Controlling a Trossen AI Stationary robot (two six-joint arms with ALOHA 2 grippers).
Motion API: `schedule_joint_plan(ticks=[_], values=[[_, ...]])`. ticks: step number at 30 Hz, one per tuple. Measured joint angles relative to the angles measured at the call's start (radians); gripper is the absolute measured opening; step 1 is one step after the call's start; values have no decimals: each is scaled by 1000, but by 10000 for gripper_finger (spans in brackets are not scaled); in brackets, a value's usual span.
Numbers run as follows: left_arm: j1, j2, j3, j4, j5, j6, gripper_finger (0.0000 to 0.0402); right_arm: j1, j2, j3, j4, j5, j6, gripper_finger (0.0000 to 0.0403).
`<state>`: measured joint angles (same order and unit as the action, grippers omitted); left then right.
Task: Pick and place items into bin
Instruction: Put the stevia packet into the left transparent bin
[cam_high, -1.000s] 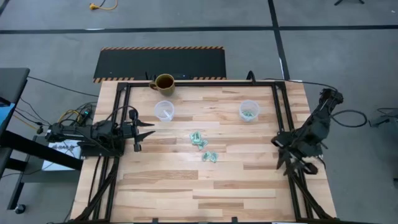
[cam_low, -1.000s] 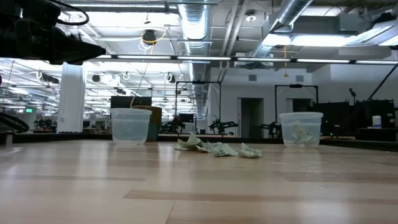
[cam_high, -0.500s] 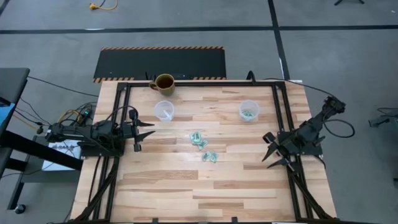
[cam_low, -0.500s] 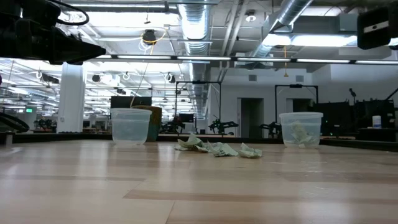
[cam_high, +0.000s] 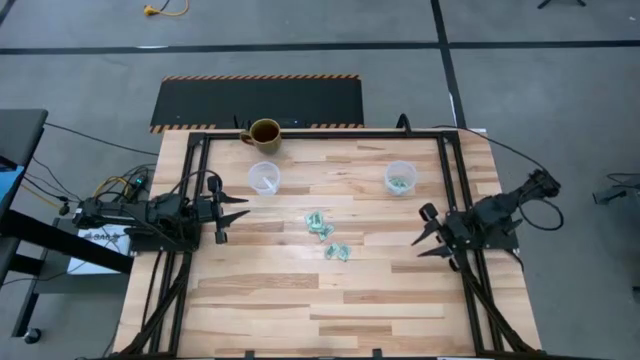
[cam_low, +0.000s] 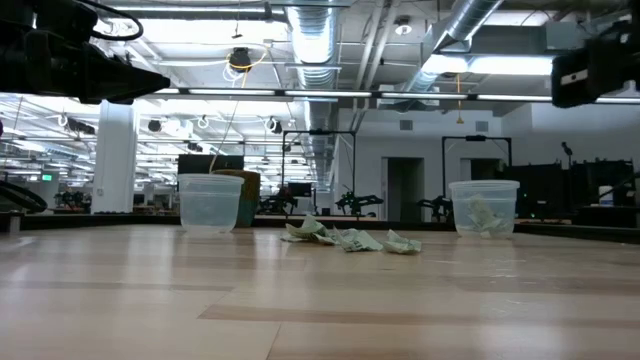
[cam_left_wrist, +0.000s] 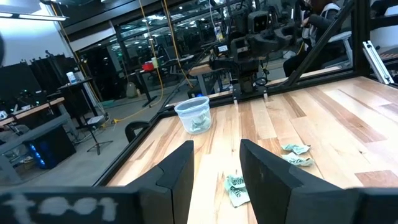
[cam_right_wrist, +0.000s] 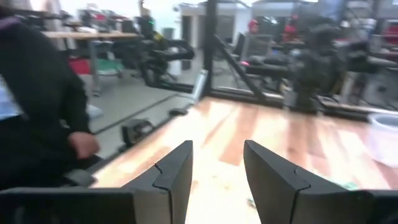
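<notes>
Several small green-and-white wrapped items (cam_high: 328, 238) lie loose on the wooden table's middle, also seen in the low view (cam_low: 350, 239) and the left wrist view (cam_left_wrist: 236, 190). A clear cup-like bin (cam_high: 400, 178) at the far right holds a few green pieces. My left gripper (cam_high: 244, 207) stands open at the table's left side, pointing level toward the items. My right gripper (cam_high: 421, 232) stands open at the right side, pointing toward the table's middle. Both are well clear of the items, with nothing between their fingers (cam_left_wrist: 186, 168) (cam_right_wrist: 180, 168).
A second clear cup (cam_high: 264, 178) stands at the far left, and a brown mug (cam_high: 264, 132) sits at the far edge. Black frame rails (cam_high: 450, 180) run along the table's sides. A person's dark sleeve and hand (cam_right_wrist: 43, 106) show beyond the table in the right wrist view.
My right gripper has swung from pointing toward the table's near edge to pointing toward its left, moving in over the right side and sinking; its arm has come into the low view's top right. The items and cups have stayed put.
</notes>
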<state>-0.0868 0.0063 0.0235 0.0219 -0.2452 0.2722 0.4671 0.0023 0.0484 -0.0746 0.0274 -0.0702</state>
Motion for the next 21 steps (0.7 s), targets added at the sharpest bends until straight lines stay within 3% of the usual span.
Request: schedule_joint_plan(ticks=[10, 21], values=[[0, 0, 0, 0, 0, -2, 121, -221, 0, -12, 17, -78, 37, 138], [0, 0, 0, 0, 0, 0, 121, -405, 21, -12, 14, -66, 37, 134]])
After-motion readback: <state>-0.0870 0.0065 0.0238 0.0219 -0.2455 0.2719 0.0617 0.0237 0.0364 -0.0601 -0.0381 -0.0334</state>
